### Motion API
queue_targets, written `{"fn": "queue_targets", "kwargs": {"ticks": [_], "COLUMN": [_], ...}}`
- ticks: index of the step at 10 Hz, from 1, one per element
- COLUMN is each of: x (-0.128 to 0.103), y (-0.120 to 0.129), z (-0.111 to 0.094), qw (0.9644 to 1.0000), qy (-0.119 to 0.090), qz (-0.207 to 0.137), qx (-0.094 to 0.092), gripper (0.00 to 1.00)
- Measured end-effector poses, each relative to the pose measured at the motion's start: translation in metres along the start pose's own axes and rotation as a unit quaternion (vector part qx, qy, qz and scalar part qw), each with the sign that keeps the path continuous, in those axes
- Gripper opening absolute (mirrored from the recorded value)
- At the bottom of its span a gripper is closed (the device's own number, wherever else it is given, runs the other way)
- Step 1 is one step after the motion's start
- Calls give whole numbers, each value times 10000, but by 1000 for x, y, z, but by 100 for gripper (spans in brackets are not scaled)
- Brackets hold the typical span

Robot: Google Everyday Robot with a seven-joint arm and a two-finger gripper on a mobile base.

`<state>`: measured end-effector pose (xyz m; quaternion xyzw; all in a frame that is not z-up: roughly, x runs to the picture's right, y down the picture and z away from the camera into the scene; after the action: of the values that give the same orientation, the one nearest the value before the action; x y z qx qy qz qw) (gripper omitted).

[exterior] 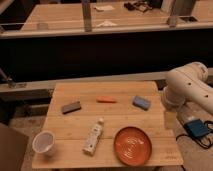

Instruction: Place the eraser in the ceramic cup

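The eraser (71,107) is a small flat dark grey block lying on the left part of the wooden table (107,142). The ceramic cup (43,142) is a pale round cup standing upright near the table's front left corner, apart from the eraser. The white arm (190,87) shows, at the right edge beside the table. The gripper itself is in view.
A thin orange stick (106,99) lies at the table's middle back. A blue block (141,103) lies at the back right. A white tube (93,136) lies at the front middle. An orange ridged plate (132,145) sits at the front right. A dark blue device (198,128) lies on the floor at right.
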<state>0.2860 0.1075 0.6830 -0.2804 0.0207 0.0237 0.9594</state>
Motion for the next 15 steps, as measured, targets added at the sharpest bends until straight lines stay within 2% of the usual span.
{"fn": "queue_targets", "kwargs": {"ticks": [10,11,13,15], "x": [-1,-5,-42,-60], "y": [0,-4,-15,-21], "z": [0,-2,-7,-11], "qw": [10000,10000,9996,9991], "qy": [-2,6,-36,-36], "qz": [-5,-47,-195,-293], "qx": [5,70,205,306], "gripper": [80,80,80,80]}}
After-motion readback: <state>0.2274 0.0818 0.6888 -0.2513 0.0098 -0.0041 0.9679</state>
